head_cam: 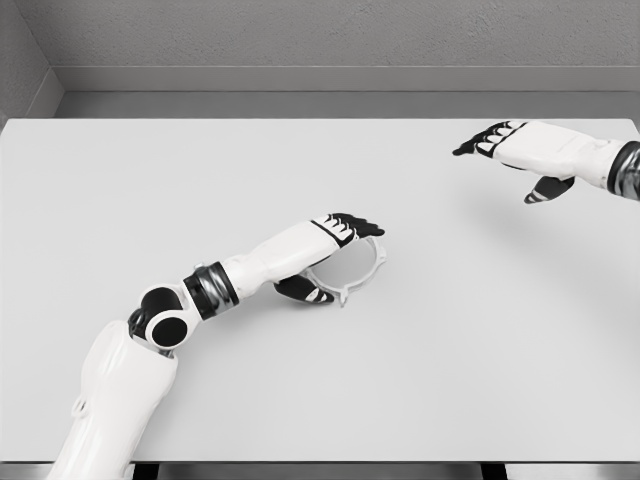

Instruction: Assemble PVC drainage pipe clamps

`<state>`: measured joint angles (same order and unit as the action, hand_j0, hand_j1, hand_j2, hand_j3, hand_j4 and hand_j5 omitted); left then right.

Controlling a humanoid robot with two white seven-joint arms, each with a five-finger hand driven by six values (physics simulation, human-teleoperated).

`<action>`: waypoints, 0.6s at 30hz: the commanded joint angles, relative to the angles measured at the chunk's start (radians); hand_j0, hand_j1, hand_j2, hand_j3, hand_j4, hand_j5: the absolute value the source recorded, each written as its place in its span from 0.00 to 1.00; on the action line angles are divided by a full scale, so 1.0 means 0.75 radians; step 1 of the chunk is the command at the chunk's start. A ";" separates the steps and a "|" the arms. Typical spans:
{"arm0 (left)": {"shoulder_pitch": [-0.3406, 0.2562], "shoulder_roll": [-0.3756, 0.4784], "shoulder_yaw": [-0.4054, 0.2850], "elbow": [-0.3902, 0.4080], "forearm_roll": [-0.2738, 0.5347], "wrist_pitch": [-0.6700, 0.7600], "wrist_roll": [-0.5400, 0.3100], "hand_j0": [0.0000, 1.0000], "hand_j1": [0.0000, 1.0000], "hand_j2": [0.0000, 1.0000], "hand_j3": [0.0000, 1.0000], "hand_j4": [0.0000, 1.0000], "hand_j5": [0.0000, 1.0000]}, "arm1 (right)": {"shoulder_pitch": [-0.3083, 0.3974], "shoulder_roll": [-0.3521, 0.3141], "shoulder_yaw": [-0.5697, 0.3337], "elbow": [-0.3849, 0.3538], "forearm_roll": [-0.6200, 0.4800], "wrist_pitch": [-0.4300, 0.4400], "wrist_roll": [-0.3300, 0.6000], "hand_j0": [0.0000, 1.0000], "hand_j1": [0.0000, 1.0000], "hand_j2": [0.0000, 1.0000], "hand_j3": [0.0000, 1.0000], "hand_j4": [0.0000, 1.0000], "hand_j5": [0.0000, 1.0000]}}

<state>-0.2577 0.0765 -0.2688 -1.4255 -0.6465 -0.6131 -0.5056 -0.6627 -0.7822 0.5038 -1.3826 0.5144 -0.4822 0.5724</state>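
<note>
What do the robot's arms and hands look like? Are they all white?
Mostly white. The left arm has smooth, rounded shells with black-and-grey ring joints. The left hand and right hand are white with black fingers and fingertips. A dark band circles the right wrist.

We see one pipe clamp [352,272], a thin white ring-shaped piece lying flat on the bench [200,190], a little right of the middle and slightly toward the near edge. Its round band is open in the centre, so the pale surface shows through. Small tabs stick out from the rim, one at the lower edge and one at the right. The upper left part of the ring is hidden, so we cannot tell its full outline.
</note>
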 commanded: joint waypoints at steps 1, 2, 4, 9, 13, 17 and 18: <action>0.000 -0.002 0.001 0.005 0.009 0.003 0.001 1.00 1.00 1.00 1.00 1.00 1.00 | 0.000 0.000 -0.001 0.001 -0.005 0.003 0.000 1.00 1.00 1.00 1.00 1.00 1.00; -0.002 -0.002 0.001 0.007 0.009 0.003 0.001 1.00 1.00 1.00 1.00 1.00 1.00 | 0.000 0.000 -0.001 0.001 -0.005 0.003 0.000 1.00 1.00 1.00 1.00 1.00 1.00; -0.006 -0.002 0.001 0.011 0.009 0.003 -0.001 1.00 1.00 1.00 1.00 1.00 1.00 | 0.000 -0.002 -0.001 0.001 -0.005 0.003 0.000 1.00 1.00 1.00 1.00 1.00 1.00; -0.014 -0.004 -0.002 0.046 0.009 0.003 0.001 1.00 1.00 1.00 1.00 1.00 1.00 | 0.000 0.000 -0.001 0.001 -0.003 0.003 0.002 1.00 1.00 1.00 1.00 1.00 1.00; -0.029 -0.014 -0.004 0.076 0.009 0.003 0.001 1.00 1.00 1.00 1.00 1.00 1.00 | 0.002 -0.002 -0.001 0.003 -0.001 0.003 0.002 1.00 1.00 1.00 1.00 1.00 1.00; -0.033 -0.016 -0.002 0.076 0.009 0.003 -0.001 1.00 1.00 1.00 1.00 1.00 1.00 | 0.002 -0.002 -0.001 0.003 0.001 0.003 0.002 1.00 1.00 1.00 1.00 1.00 1.00; -0.039 -0.014 -0.002 0.078 0.009 0.003 0.001 1.00 1.00 1.00 1.00 1.00 1.00 | 0.002 -0.002 -0.001 0.003 0.001 0.003 0.002 1.00 1.00 1.00 1.00 1.00 1.00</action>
<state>-0.2869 0.0663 -0.2710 -1.3694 -0.6481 -0.6131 -0.5060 -0.6611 -0.7824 0.5035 -1.3805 0.5183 -0.4822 0.5740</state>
